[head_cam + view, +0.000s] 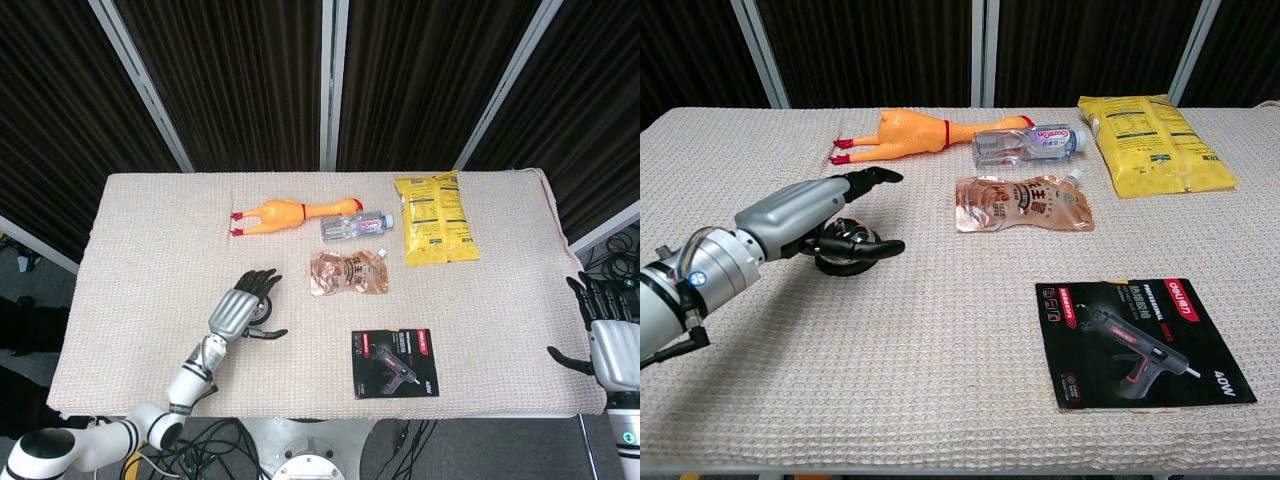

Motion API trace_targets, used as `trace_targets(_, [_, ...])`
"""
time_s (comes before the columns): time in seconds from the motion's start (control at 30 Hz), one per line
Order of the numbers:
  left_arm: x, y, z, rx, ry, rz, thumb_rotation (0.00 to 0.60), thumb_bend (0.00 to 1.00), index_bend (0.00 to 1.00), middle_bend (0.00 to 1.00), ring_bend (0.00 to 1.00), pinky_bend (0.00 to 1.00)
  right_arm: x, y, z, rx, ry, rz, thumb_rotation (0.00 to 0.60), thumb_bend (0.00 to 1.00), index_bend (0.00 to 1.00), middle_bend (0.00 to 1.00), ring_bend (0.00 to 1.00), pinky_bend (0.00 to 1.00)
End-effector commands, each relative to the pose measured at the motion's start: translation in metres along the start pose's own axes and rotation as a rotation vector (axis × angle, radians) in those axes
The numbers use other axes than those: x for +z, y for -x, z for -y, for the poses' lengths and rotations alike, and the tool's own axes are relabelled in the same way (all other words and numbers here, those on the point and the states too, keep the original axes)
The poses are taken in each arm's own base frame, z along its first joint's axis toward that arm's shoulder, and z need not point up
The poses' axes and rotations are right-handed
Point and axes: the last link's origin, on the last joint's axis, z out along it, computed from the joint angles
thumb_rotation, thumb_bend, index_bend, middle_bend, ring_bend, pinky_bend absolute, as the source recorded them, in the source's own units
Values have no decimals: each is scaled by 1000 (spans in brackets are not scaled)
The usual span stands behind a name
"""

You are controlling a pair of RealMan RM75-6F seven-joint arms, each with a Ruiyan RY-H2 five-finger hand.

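— Beige woven cloth (130, 230) covers our table, dark curtains behind. Where is our left hand (805, 215)?

— Over the small round chrome bell on its black base (848, 258), fingers spread flat, thumb beside it (contact we cannot tell). The bell sits left of the copper foil pouch (1023, 204).

— Our right hand (612, 345)?

— Spread too, holding nothing, at the table's right edge.

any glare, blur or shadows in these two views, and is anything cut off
Head view: even, soft light, sharp overall; the right hand sits at the frame's corner, partly cropped. Chest view: glare on the copper pouch and water bottle; the left hand is in focus, casts a faint shadow on the table cloth and covers most of the bell; its arm runs out at the left edge.
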Motion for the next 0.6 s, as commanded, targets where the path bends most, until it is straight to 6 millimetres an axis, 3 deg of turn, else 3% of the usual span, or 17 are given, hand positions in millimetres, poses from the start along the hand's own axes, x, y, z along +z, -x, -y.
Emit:
trace_targets(0.03, [-2,5,-1,17,8,5,129,0,34,0,0,0,0,1,0,-1,1,2,600,0,0,0,0,0])
trace_targets(0.37, [-3,25,5,77,-9,76,128,0,34,0,0,0,1,1,-4,0,14,5,600,0,0,0,0,0])
trace_targets(0.6, [0,14,1,77,6,16,122,0,35,0,0,0,1,2,-4,2,11,6,600,0,0,0,0,0])
